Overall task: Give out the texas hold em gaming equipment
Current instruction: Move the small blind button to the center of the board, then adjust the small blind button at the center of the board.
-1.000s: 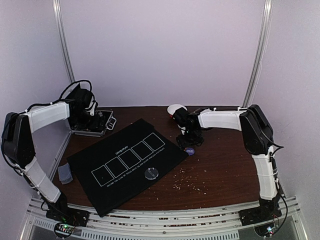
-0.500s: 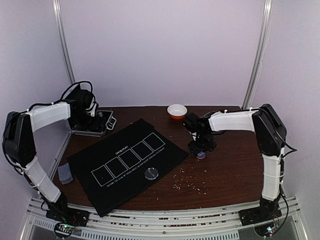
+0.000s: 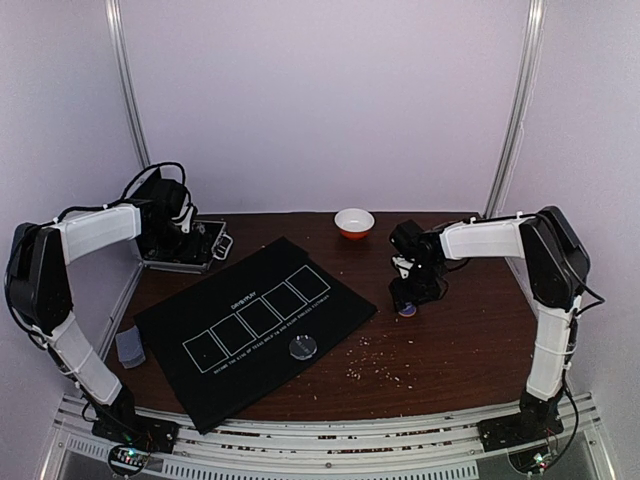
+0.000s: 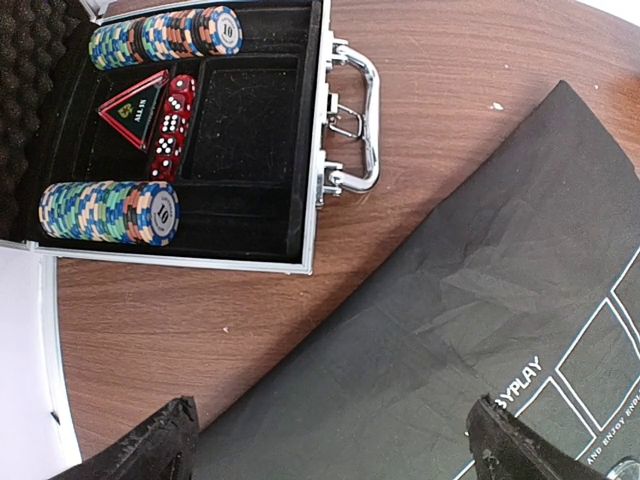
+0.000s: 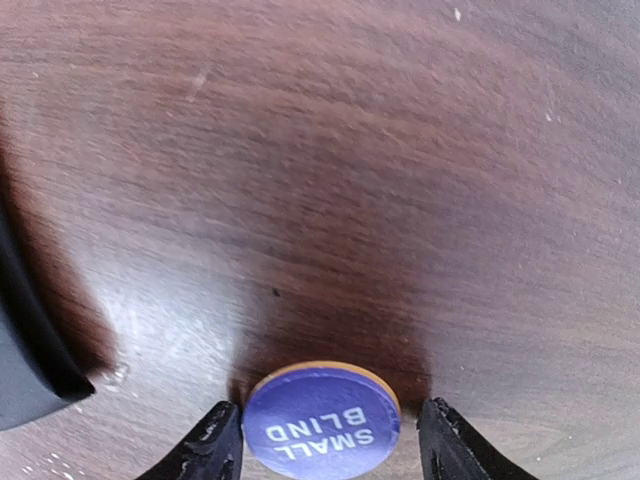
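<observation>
A purple "SMALL BLIND" disc (image 5: 322, 424) lies on an orange disc on the brown table, right of the black five-box mat (image 3: 255, 320); it also shows in the top view (image 3: 408, 310). My right gripper (image 5: 330, 452) is open and straddles it: the left finger touches the disc, and the right finger stands a little off. My left gripper (image 4: 330, 450) is open and empty above the mat's far left edge (image 4: 480, 300), near an open case (image 4: 310, 150) holding striped chips (image 4: 110, 212). A clear disc (image 3: 303, 348) lies on the mat. A grey-blue card deck (image 3: 130, 347) sits at the left.
A white bowl with an orange base (image 3: 354, 221) stands at the back centre. The case also holds red dice (image 4: 170, 125) and a red triangle marker (image 4: 135, 105). Small crumbs (image 3: 380, 362) are scattered on the table right of the mat's front corner.
My right gripper has moved right and nearer, away from the bowl and mat corner, and the purple disc has moved right with it. The left arm has not moved.
</observation>
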